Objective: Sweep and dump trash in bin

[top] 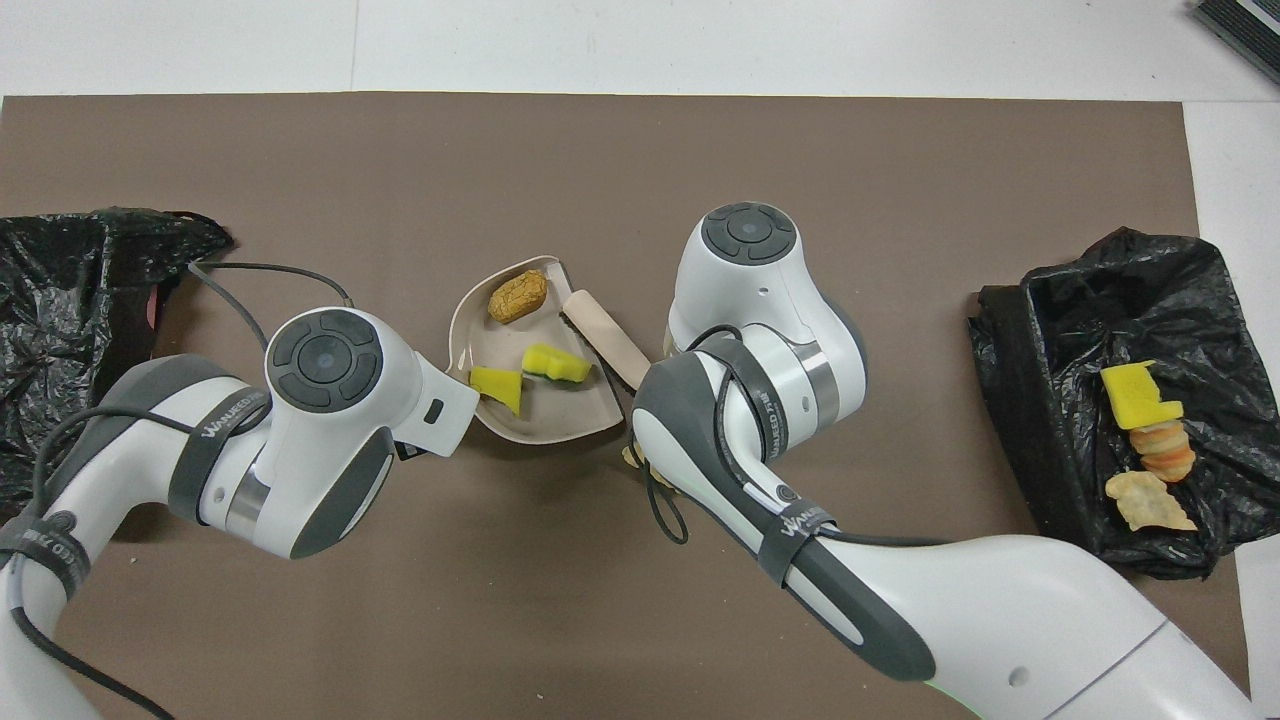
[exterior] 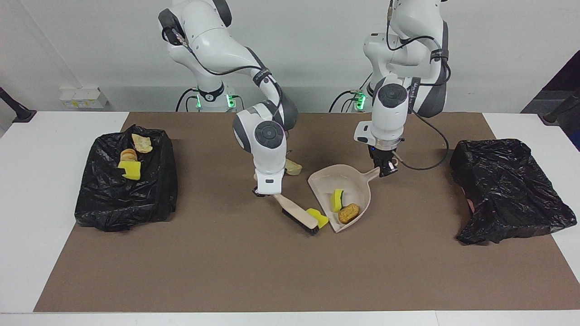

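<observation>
**Brush meets dustpan at mid-desk**

The right hand [exterior: 267, 194] clamps the handle of a beige brush [exterior: 297, 214], its black bristles down on the brown mat [exterior: 253, 267] and its head pressed to the open lip of the dustpan [exterior: 360, 181]. The left hand [exterior: 386, 170] grips the dustpan's handle, the pan lying flat on the mat toward the left arm's end from the brush. A yellow sponge scrap [exterior: 318, 217] sits squeezed between the brush head and the pan's lip; from overhead it lies just inside the lip [top: 556, 363]. Two more pieces of trash rest in the pan: a yellow-and-green sponge piece [exterior: 336, 200] and a tan bread-like chunk [exterior: 349, 213]. A pale crumpled scrap [exterior: 292, 167] lies on the mat nearer to the robots than the brush, partly hidden by the right arm. At the right arm's end of the desk [exterior: 36, 253] a bin lined with a black bag [exterior: 127, 199] holds three scraps on top: a yellow sponge piece [exterior: 130, 170], a ridged tan chunk [exterior: 128, 155] and a pale flat piece [exterior: 142, 143]. A second black-bagged bin [exterior: 507, 190] stands at the left arm's end.
</observation>
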You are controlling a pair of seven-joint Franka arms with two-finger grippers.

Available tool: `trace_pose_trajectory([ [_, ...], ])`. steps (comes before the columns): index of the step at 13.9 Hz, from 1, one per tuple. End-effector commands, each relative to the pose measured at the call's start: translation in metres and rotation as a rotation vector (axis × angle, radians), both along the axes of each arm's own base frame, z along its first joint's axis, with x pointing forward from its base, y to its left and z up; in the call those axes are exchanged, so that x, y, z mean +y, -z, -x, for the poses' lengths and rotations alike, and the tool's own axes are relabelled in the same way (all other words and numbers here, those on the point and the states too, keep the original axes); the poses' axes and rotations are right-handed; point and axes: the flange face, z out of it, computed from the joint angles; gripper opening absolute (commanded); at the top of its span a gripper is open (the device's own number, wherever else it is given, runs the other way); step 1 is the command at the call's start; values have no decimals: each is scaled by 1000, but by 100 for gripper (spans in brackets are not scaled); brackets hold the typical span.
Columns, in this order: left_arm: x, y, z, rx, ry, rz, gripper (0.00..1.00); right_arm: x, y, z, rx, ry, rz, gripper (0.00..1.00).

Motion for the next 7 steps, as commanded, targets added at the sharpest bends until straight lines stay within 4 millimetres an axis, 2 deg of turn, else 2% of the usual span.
trace_pose_trajectory([
  [1, -8, 2, 7, 0, 114, -17, 0, -24, -60, 16, 3, 76, 3, 0],
  [2, -4, 0, 6, 15, 174, -24, 0, -42, -85, 13, -15, 174, 28, 0],
  [3, -2, 0, 5, 29, 236, -29, 0, -70, -107, 12, -5, 281, 68, 0],
  [4, 0, 0, 4, 50, 285, -38, 0, -98, -119, 18, 43, 347, 116, 0],
  [5, 3, 1, 7, 85, 313, -52, 0, -123, -118, 32, 79, 397, 159, 0],
  [7, -4, -4, 16, 98, 361, -104, 0, -140, -85, 83, 66, 490, 226, 0],
])
